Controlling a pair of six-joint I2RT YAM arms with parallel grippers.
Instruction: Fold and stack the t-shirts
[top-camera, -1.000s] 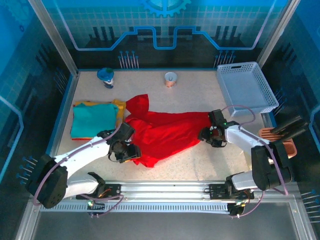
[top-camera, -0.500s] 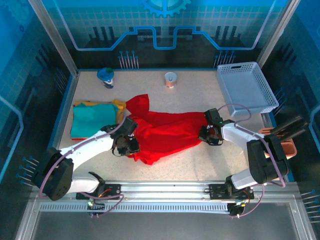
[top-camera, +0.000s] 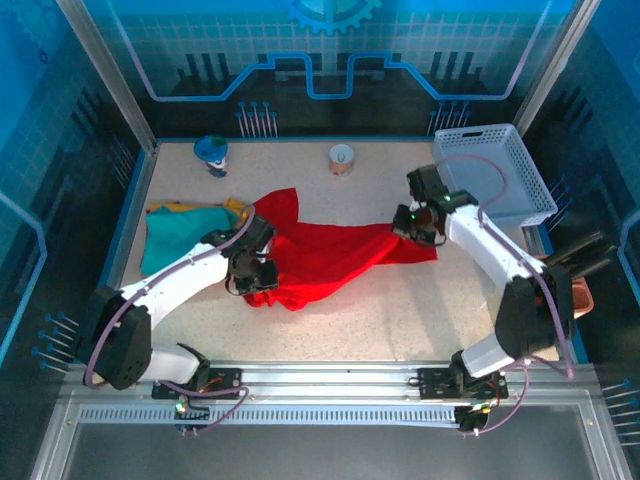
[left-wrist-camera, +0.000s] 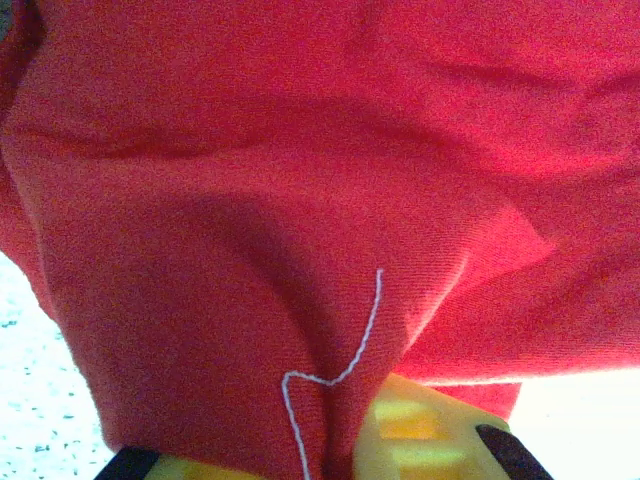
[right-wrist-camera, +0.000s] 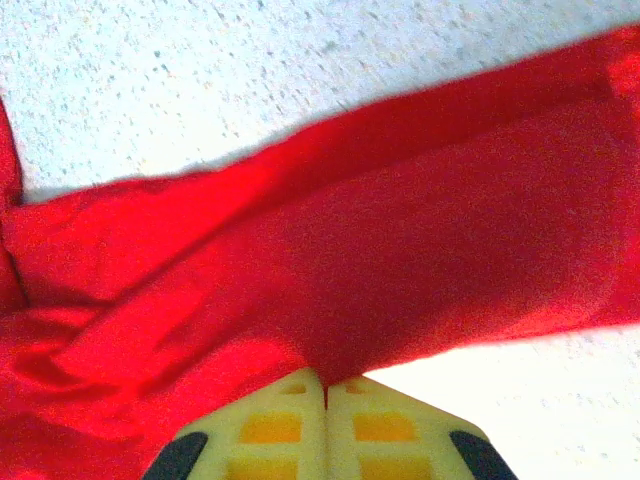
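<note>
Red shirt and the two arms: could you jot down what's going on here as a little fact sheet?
Red shirt: crumpled, mid-table, not folded
Left gripper: shut on the shirt's left part
Right gripper: shut on the shirt's right end
Teal shirt: folded, at left, lying on yellow shirt
Basket: far right corner

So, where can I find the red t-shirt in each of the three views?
Top external: red t-shirt spread across the middle of the table.
Left wrist: red t-shirt hangs from the top edge to the bottom.
Right wrist: red t-shirt crosses as a wide band.
Shared landmark: the speckled table.
</note>
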